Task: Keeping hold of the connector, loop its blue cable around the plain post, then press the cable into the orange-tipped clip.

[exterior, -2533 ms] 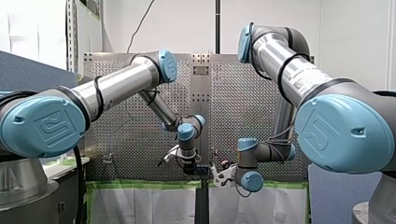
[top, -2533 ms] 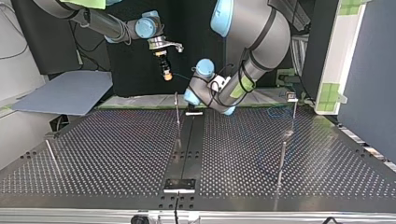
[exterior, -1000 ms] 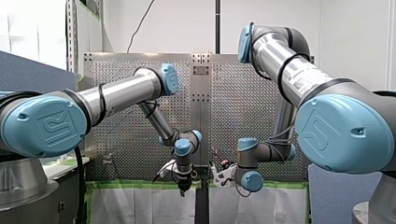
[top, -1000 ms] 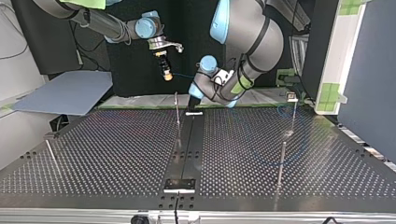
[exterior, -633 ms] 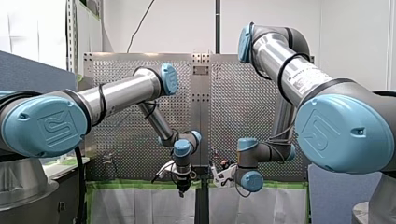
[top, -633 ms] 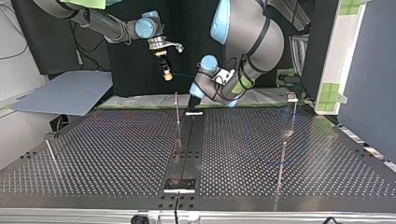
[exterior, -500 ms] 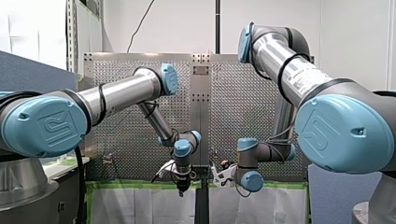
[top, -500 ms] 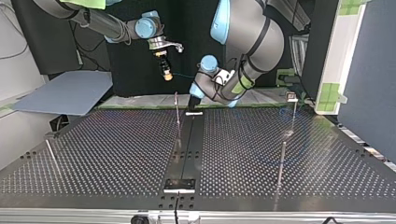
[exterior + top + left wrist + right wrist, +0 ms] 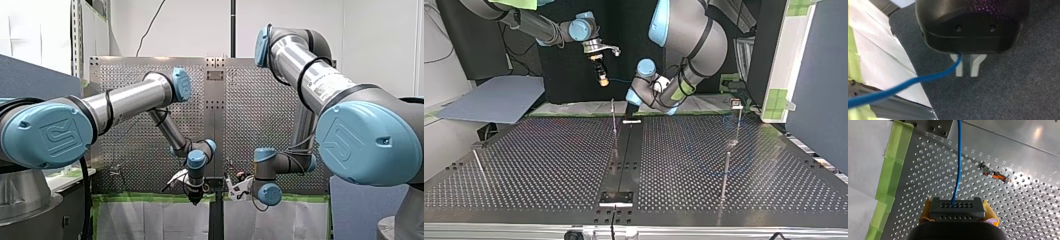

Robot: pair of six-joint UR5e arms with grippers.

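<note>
In the right wrist view my right gripper (image 9: 958, 212) is shut on the dark grey connector (image 9: 956, 208), yellow pads at both its sides. The blue cable (image 9: 958, 162) leaves the connector and runs ahead over the perforated plate. The orange-tipped clip (image 9: 997, 174) stands ahead of it and to one side. In the left wrist view my left gripper (image 9: 967, 74) hangs over grey carpet, its pale fingers (image 9: 959, 67) nearly together. The blue cable (image 9: 910, 83) runs in at their base. The top view shows my right gripper (image 9: 602, 77) held high and my left gripper (image 9: 629, 107) low at the table's far edge.
Thin metal posts stand on the perforated table (image 9: 549, 165): one near the middle (image 9: 613, 117), two at the top view's right (image 9: 726, 172) (image 9: 738, 117), one leaning at its left (image 9: 478, 165). Green tape (image 9: 889, 177) and white sheeting line the table's edge.
My left arm has come down from the table's edge to below it, then stayed almost still over the last second. My right arm and the connector have not moved.
</note>
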